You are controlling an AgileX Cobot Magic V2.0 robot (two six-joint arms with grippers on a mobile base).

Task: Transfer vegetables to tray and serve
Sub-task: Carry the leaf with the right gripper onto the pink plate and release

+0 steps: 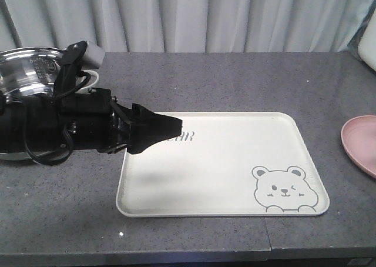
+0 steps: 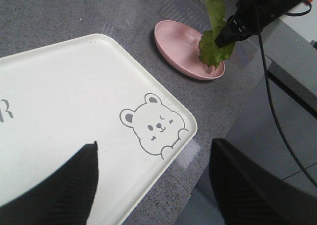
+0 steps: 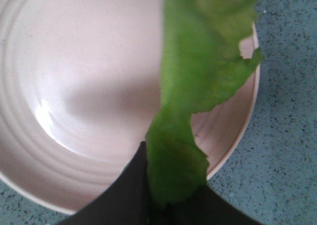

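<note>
The cream-white tray (image 1: 223,173) with the bear drawing lies in the middle of the grey table and holds nothing; it also shows in the left wrist view (image 2: 59,86). My left gripper (image 1: 170,129) hovers over the tray's left part, open and empty, with its jaws wide apart in the left wrist view (image 2: 154,150). My right gripper (image 2: 230,34) is shut on a light-green lettuce leaf (image 2: 213,41) and holds it just above the round pink plate (image 2: 178,44). In the right wrist view the leaf (image 3: 198,71) hangs from the gripper (image 3: 171,185) over the plate (image 3: 84,86).
A steel pot with a glass lid (image 1: 29,73) stands at the table's left, behind my left arm. The pink plate (image 1: 361,143) sits at the table's right edge. Grey curtains hang behind the table. The table's front edge runs close to the tray.
</note>
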